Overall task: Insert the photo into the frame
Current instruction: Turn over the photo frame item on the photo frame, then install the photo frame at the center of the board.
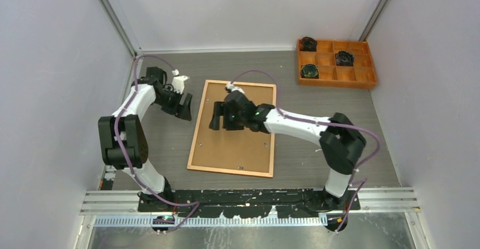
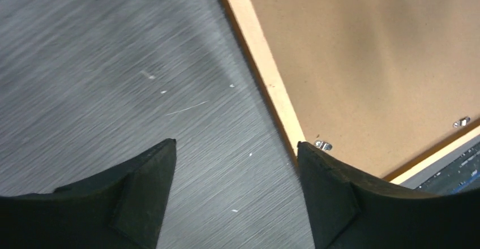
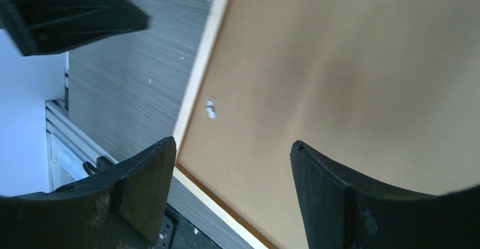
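**Frame face down, backing on, photo out of sight**

The frame (image 1: 229,172) lies back up mid-counter, with the brown backing board (image 1: 235,147) sitting inside its rim. The photo shows in no view. It may be under the board, can't tell.

The right tool (image 3: 232,147) hovers over the board, jaws apart, holding nothing. The left tool (image 2: 235,147) is also spread and empty, above bare counter (image 1: 317,90) just beside the frame's left edge.

Step, my read: closing up the back, or about to open it. Next move needs a fingertip on a small metal tab (image 2: 322,145) at the board edge; it's tiny, so easy to slip off.

The counter is dark grey and grainy. An orange tray (image 1: 338,83) sits at the far right, well apart. Pale walls (image 1: 51,45) close in three sides.
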`<state>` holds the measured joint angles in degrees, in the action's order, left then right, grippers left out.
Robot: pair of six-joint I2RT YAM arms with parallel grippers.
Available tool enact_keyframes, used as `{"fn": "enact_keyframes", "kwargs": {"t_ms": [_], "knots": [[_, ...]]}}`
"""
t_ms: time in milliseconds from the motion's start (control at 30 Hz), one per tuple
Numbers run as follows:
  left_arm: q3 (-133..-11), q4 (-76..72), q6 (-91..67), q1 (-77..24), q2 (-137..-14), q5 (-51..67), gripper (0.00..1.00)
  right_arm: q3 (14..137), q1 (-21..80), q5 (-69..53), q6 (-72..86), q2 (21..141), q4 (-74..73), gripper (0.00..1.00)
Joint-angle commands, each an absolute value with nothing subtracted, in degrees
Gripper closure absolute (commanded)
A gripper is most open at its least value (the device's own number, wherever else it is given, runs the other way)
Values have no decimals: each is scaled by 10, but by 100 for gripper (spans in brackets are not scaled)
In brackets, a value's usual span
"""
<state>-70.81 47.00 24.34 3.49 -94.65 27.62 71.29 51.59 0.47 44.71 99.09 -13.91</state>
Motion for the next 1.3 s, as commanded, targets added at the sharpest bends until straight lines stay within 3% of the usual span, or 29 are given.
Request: {"fn": "enact_keyframes", "kwargs": {"t_ms": [0, 167, 333, 800, 1267], "knots": [[-730, 500, 234, 14, -981, 308, 25, 775, 547, 16, 436, 1067, -59, 23], [-746, 514, 239, 10, -1010, 317, 47, 829, 577, -13, 444, 1150, -28, 34], [-743, 519, 248, 10, -1018, 335, 52, 858, 596, -26, 452, 1201, -9, 50], [-739, 519, 255, 7, -1044, 351, 65, 837, 612, -56, 490, 1229, 30, 56], [-726, 511, 263, 6, -1047, 336, 79, 798, 613, -22, 480, 1164, 35, 57]]}}
